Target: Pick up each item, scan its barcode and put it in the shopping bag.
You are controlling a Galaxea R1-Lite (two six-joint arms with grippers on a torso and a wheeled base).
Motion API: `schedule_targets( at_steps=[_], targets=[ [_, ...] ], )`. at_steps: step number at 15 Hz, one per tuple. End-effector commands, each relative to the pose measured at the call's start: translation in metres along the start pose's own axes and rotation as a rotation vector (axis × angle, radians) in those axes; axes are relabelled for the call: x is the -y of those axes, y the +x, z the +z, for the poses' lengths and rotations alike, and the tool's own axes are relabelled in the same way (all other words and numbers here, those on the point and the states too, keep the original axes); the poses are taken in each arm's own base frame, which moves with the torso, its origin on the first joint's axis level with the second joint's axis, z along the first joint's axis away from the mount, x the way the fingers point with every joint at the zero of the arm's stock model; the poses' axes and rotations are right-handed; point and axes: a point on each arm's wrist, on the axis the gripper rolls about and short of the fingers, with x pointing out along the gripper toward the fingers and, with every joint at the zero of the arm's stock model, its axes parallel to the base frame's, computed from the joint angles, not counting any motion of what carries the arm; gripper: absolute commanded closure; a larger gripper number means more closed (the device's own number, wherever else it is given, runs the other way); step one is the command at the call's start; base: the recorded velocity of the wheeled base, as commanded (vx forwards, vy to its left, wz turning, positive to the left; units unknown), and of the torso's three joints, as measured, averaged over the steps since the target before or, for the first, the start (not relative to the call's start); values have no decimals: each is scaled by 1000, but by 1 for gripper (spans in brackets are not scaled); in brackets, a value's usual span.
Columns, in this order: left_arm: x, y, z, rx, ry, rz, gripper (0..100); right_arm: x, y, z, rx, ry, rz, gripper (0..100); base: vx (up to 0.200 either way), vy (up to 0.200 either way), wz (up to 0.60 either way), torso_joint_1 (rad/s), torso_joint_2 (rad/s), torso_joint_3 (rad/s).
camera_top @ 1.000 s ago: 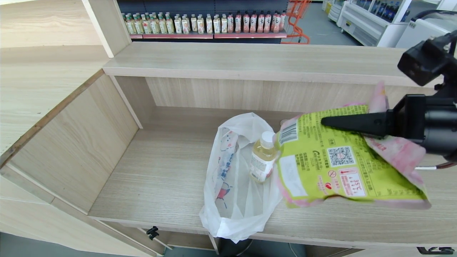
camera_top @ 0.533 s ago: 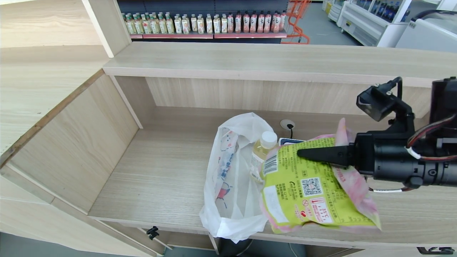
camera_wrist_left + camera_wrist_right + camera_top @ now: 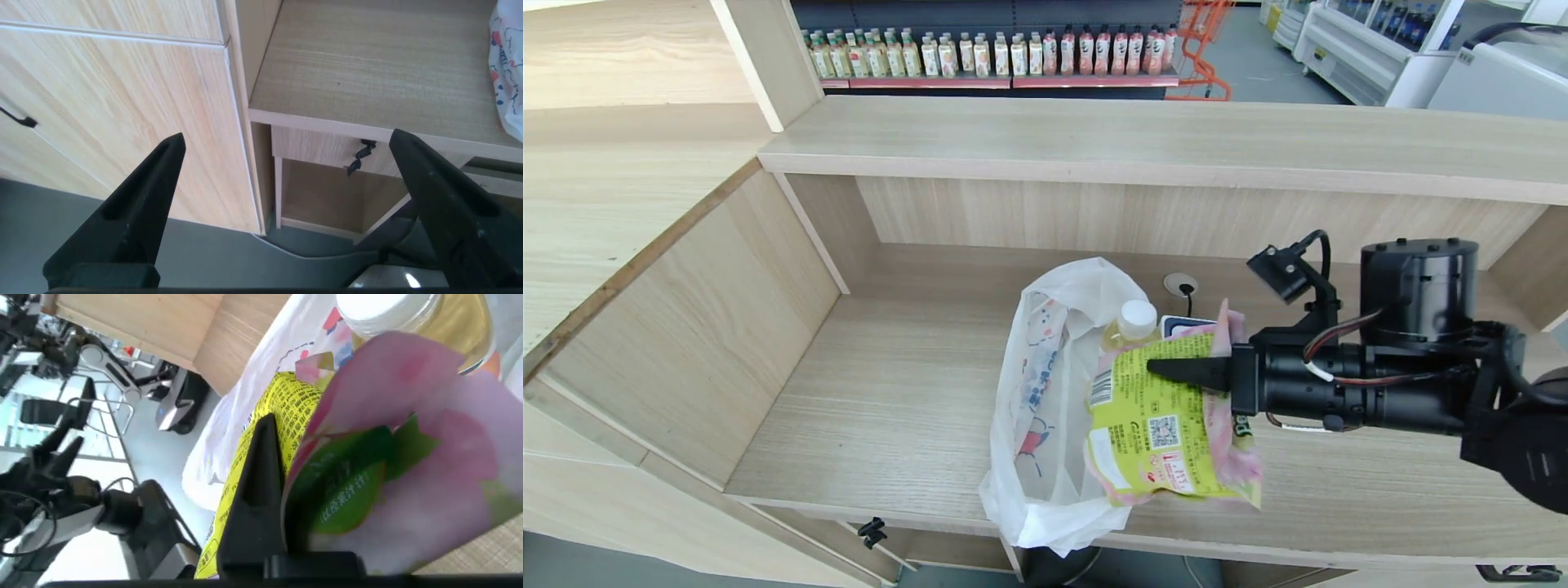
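My right gripper (image 3: pixel 1170 369) is shut on a green and pink snack pouch (image 3: pixel 1160 429), gripping its upper edge. The pouch hangs with its barcode side up at the right rim of the white shopping bag (image 3: pixel 1045 392), which lies open on the counter. A yellow drink bottle (image 3: pixel 1131 325) with a white cap stands in the bag just behind the pouch. The right wrist view has the pouch (image 3: pixel 409 457) against a black finger (image 3: pixel 261 482), with the bottle (image 3: pixel 425 314) and the bag (image 3: pixel 270 367) beyond. My left gripper (image 3: pixel 282 212) stands open, low beside the counter's front edge.
The wooden counter (image 3: pixel 890 392) has a side wall on the left and a back wall under a raised ledge (image 3: pixel 1094 139). A round cable hole (image 3: pixel 1180 284) and a small blue-white device (image 3: pixel 1180 323) lie behind the pouch. A key sticks out below the front edge (image 3: pixel 872 531).
My right gripper has come down and to the left with the pouch, from high at the right to the bag's right rim. The bag and bottle have stayed put.
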Motion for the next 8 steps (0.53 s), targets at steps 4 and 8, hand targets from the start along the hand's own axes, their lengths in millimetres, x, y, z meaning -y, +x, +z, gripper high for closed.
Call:
schedule_targets(
  at_steps=[4,8],
  targets=[
    [0,0,0,0,0,1,0,27,36,-19,-15,-35,4,100,0,0,0,0,0,0],
    [0,0,0,0,0,1,0,28,38,-21,-12,-39,6,100,0,0,0,0,0,0]
  ],
)
